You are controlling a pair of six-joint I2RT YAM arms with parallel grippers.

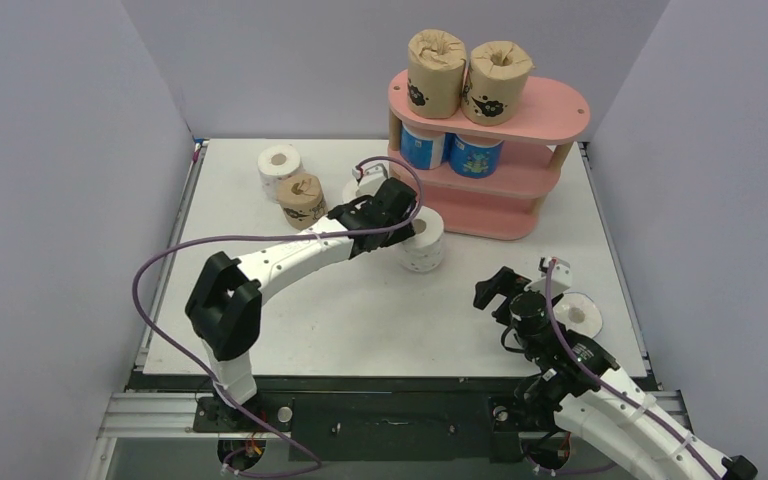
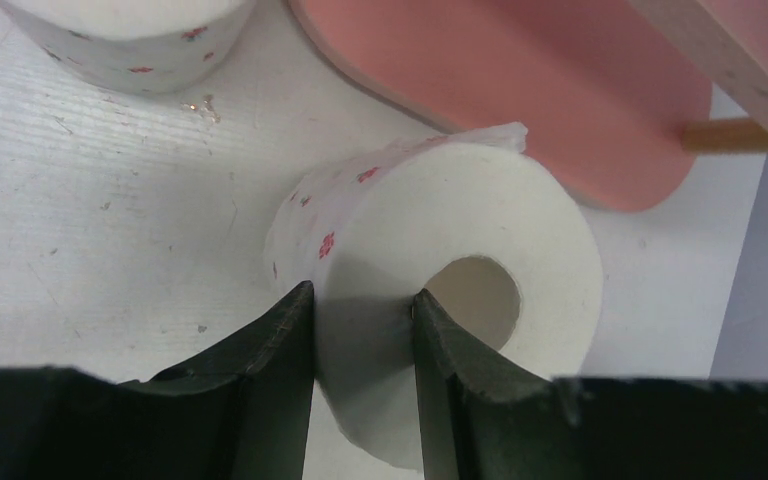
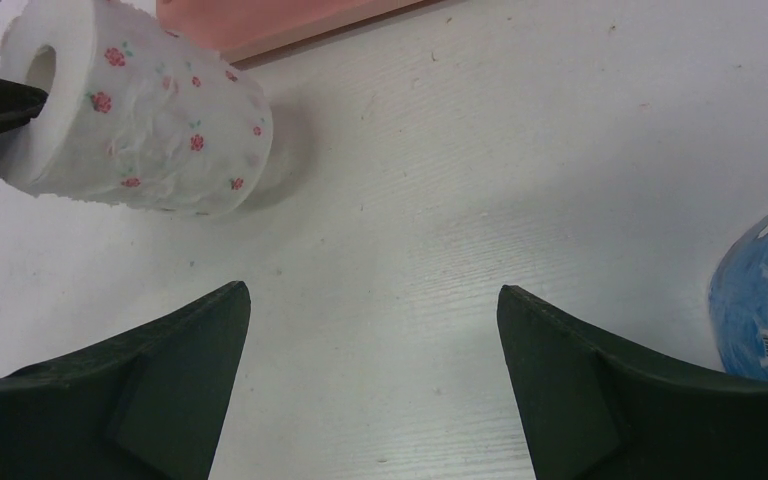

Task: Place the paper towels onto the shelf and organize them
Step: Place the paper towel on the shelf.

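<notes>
The pink shelf [image 1: 545, 112] stands at the back right. Two brown rolls [image 1: 436, 72] are on its top board and two blue rolls [image 1: 423, 148] on the middle board. My left gripper [image 1: 408, 226] is shut on the wall of a white pink-dotted roll [image 2: 440, 230], one finger inside its core and the other outside. That roll [image 1: 425, 242] is tilted just in front of the shelf's bottom board [image 2: 520, 90]. My right gripper [image 3: 374, 290] hangs open over bare table, with a blue roll [image 3: 760, 290] just to its right.
A white roll [image 1: 279, 165], a brown roll [image 1: 301, 198] and another dotted white roll [image 2: 130, 40] stand on the table left of the shelf. Grey walls close in the table on the left, back and right.
</notes>
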